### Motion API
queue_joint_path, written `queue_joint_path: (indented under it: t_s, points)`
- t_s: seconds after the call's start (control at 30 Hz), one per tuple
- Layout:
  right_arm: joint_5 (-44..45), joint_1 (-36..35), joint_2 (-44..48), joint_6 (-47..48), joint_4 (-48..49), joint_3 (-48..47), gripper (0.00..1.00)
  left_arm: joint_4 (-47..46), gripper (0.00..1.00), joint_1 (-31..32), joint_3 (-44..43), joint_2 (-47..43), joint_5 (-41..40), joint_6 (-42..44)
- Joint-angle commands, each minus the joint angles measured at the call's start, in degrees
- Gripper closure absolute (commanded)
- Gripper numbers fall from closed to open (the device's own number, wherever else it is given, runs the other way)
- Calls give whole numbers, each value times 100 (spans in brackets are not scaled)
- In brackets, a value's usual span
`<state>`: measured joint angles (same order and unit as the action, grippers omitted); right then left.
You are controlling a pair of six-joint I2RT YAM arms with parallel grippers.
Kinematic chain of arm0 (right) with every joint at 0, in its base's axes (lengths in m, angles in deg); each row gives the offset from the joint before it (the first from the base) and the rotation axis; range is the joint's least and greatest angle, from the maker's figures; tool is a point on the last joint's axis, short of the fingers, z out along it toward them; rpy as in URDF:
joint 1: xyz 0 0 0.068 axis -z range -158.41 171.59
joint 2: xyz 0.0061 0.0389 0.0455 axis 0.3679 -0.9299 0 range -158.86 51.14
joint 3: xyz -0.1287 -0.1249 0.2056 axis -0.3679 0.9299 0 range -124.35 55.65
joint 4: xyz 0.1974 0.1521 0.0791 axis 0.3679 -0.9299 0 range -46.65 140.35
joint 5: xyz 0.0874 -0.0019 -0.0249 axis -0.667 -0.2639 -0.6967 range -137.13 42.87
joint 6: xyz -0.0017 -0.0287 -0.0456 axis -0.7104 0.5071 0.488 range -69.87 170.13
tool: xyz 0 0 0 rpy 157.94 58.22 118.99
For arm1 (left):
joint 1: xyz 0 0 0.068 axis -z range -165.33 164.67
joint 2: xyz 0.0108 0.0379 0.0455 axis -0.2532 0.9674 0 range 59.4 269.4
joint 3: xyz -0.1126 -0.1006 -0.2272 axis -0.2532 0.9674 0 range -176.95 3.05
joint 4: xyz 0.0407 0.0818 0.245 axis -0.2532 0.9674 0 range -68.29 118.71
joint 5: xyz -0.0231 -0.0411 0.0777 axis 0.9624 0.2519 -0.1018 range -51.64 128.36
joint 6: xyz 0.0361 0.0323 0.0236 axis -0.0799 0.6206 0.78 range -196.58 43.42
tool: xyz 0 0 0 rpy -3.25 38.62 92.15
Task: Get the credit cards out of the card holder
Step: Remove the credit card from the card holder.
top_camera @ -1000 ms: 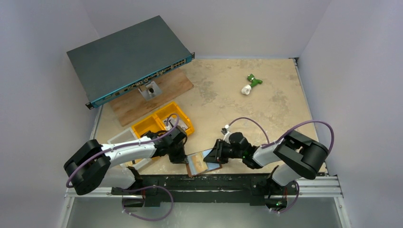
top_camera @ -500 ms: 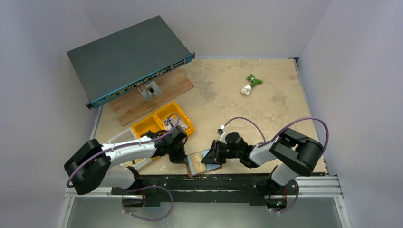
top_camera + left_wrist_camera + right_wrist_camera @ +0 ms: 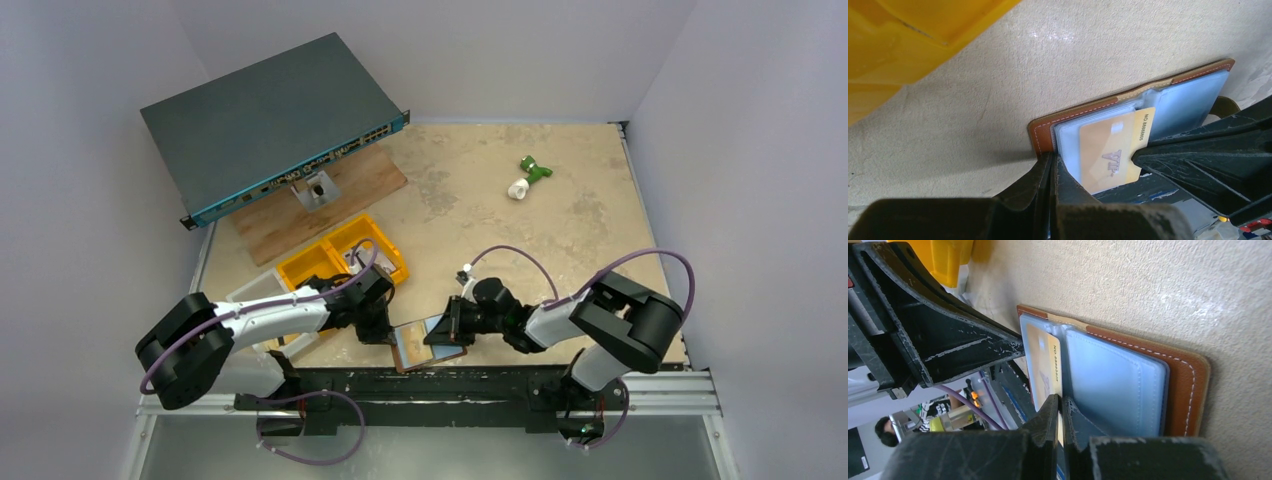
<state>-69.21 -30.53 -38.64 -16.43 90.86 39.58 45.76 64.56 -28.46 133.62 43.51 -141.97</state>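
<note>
Low in the frame, the left pincer (image 3: 1051, 170) is clamped on the edge of the open brown wallet (image 3: 1088, 108). The right pincer (image 3: 1062, 410) is pinched on a gold card (image 3: 1043, 355) sticking out of it.

Brown card holder (image 3: 1040, 135) with pale stitching, pale blue sleeves (image 3: 1188, 100), one gold card (image 3: 1108, 155); the bin (image 3: 898, 45) yellow

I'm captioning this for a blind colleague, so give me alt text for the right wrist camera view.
The right gripper, jaws shut, pinches the edge of a gold card at the pale blue sleeves of an open brown card holder lying on a beige table. The left gripper holds the holder's far edge from the upper left.
</note>
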Motion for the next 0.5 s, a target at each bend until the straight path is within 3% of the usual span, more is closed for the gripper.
queue_joint_path:
  t_s: [0.0,0.47]
  points:
    - [257,-18,401,195,-545,-45,100,561,100,3,136,220,-362,149]
    - [1408,108,1737,458,-2436,15,100,626,100,-5,127,210,-392,179]
